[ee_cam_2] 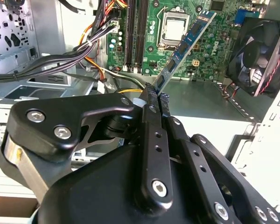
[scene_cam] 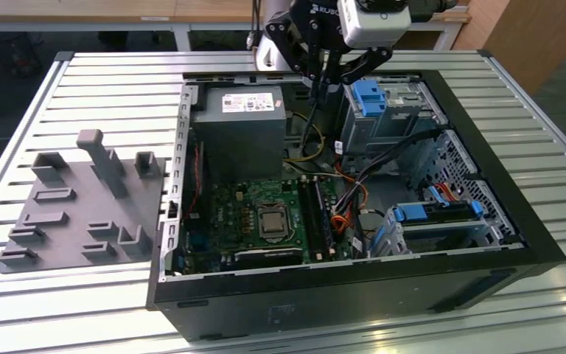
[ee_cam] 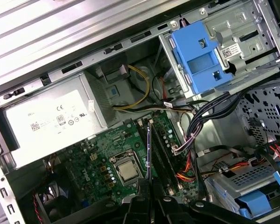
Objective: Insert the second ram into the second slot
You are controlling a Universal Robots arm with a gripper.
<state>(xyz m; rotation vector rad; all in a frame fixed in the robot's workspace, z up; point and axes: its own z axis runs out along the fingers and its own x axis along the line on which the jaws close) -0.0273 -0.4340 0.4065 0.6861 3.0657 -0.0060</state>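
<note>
I have the gripper point(ee_cam_2: 155, 95) clamped narrow on one short end of the ram point(ee_cam_2: 184, 44). The two black fingers point(ee_cam_2: 151, 116) press its flat faces, with only the thickness of the board between them. The rest of the strip sticks straight out past the fingertips, bare and free, pointing down at the motherboard point(ee_cam_2: 210, 42).

On the exterior view's clock face, the gripper point(scene_cam: 324, 82) hangs at about twelve o'clock over the open computer case point(scene_cam: 548, 254). It sits between the power supply point(scene_cam: 239, 125) at its nine o'clock and the blue latch point(scene_cam: 370, 96) at its three o'clock. The memory slots point(scene_cam: 315, 214) lie toward six o'clock from it, well apart.

In the first wrist view I see the ram point(ee_cam: 149, 149) edge-on, a thin dark line coming out of the fingertips and running along the same direction as the memory slots point(ee_cam: 161, 149) just beside it. Its free end is above the motherboard, not seated in anything. In the second wrist view the fan point(ee_cam_2: 256, 51) stands off to one side of the strip, apart from it.
</note>
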